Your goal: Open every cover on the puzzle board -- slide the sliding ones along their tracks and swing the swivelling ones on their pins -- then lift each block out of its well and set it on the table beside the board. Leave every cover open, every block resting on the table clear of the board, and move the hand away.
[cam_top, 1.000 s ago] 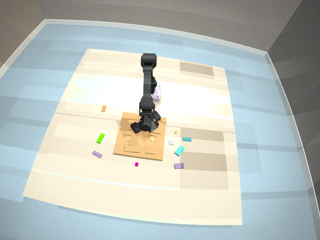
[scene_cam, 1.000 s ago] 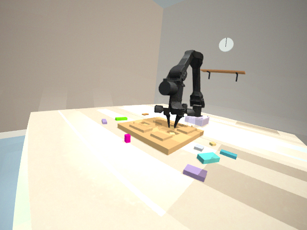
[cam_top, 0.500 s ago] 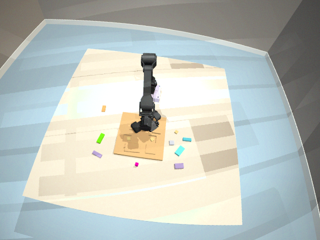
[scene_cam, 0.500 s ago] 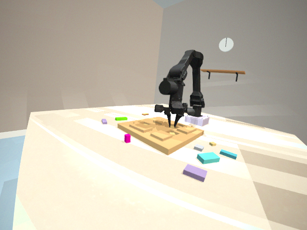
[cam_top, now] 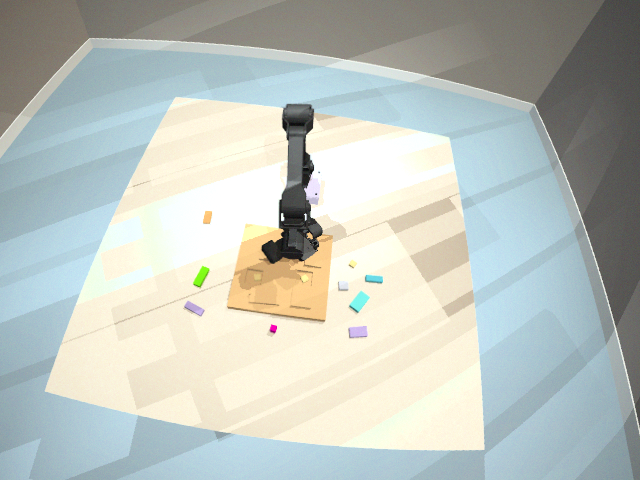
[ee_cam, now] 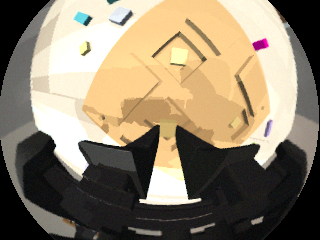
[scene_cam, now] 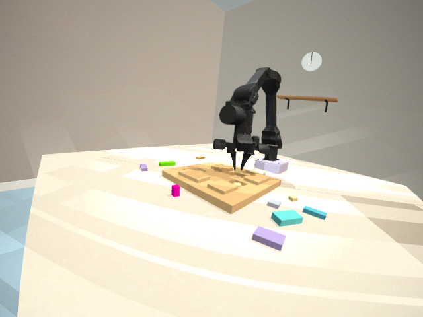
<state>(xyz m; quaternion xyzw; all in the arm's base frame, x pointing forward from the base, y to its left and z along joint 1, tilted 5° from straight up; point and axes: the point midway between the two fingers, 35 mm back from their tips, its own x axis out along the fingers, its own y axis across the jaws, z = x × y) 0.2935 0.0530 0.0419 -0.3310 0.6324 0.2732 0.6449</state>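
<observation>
Fingers pinched on a yellow block
My gripper [cam_top: 301, 258] [scene_cam: 238, 170] [ee_cam: 167, 128] is nearly shut, grasping the yellow block [ee_cam: 168, 129] — over the board [cam_top: 276, 306] [scene_cam: 232, 207] [ee_cam: 120, 65], which lies inside the bench's [cam_top: 248, 377] [scene_cam: 143, 246] edges, well apart from its corners.

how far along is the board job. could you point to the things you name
Covers look open over the two exposed yellow blocks [cam_top: 257, 277] [cam_top: 304, 278] [scene_cam: 237, 183] [ee_cam: 179, 56] [ee_cam: 235, 122], both still to come out. The gripper [cam_top: 295, 254] [scene_cam: 238, 170] [ee_cam: 167, 128] is shut on a third block [ee_cam: 168, 128]. One small yellow block [cam_top: 352, 264] [scene_cam: 293, 198] [ee_cam: 85, 48] lies beside the board [cam_top: 315, 310] [scene_cam: 232, 205] [ee_cam: 120, 65], possibly already done.
</observation>
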